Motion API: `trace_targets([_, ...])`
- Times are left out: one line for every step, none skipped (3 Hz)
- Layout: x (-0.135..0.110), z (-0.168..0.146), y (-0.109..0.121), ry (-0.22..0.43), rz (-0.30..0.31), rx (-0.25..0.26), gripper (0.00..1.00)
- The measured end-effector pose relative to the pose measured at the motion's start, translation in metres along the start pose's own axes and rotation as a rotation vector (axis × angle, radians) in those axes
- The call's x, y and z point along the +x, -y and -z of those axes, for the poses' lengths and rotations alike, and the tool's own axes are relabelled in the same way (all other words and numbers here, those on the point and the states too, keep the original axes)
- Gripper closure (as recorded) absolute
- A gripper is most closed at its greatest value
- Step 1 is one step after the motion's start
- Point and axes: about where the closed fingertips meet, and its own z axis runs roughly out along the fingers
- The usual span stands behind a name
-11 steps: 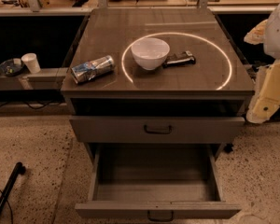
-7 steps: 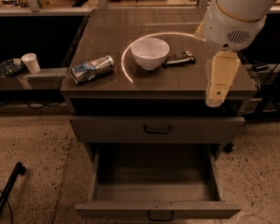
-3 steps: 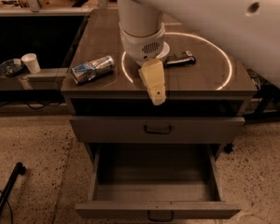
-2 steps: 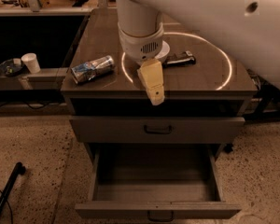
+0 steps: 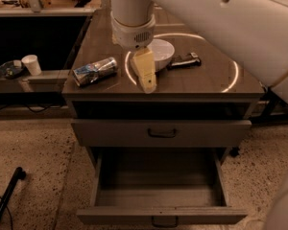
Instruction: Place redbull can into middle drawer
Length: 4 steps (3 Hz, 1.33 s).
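Note:
The redbull can (image 5: 95, 71) lies on its side on the left part of the cabinet top (image 5: 206, 83). It is silver and blue and dented. My gripper (image 5: 147, 84) hangs from the large white arm (image 5: 132, 18), just right of the can and in front of the white bowl (image 5: 162, 53), with a small gap to the can. The arm hides part of the bowl. The middle drawer (image 5: 159, 214) stands pulled out below, and its inside is bare. The drawer front above it (image 5: 161, 132) is shut.
A black-and-silver bar-shaped object (image 5: 183, 61) lies right of the bowl. A bright light ring runs around the bowl on the top. A paper cup (image 5: 31, 64) and a dark dish (image 5: 8, 69) sit on a low shelf at left. A black cable (image 5: 7, 195) lies on the floor at lower left.
The arm has swung in from the right edge across the cabinet top. The gripper now hangs between the bowl and the can, slightly further left than a second ago. The can has not moved.

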Motion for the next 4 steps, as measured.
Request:
trace_targets([-0.006,-0.011,0.026,0.026,0.032,0.003,0.0])
trace_targets([-0.009,-0.022,0.047,0.045,0.048,0.0,0.0])
trace_targets([-0.012,-0.031,0.067,0.064,0.057,-0.002,0.0])
trace_targets([-0.024,-0.046,0.084,0.108,0.067,-0.027,0.0])
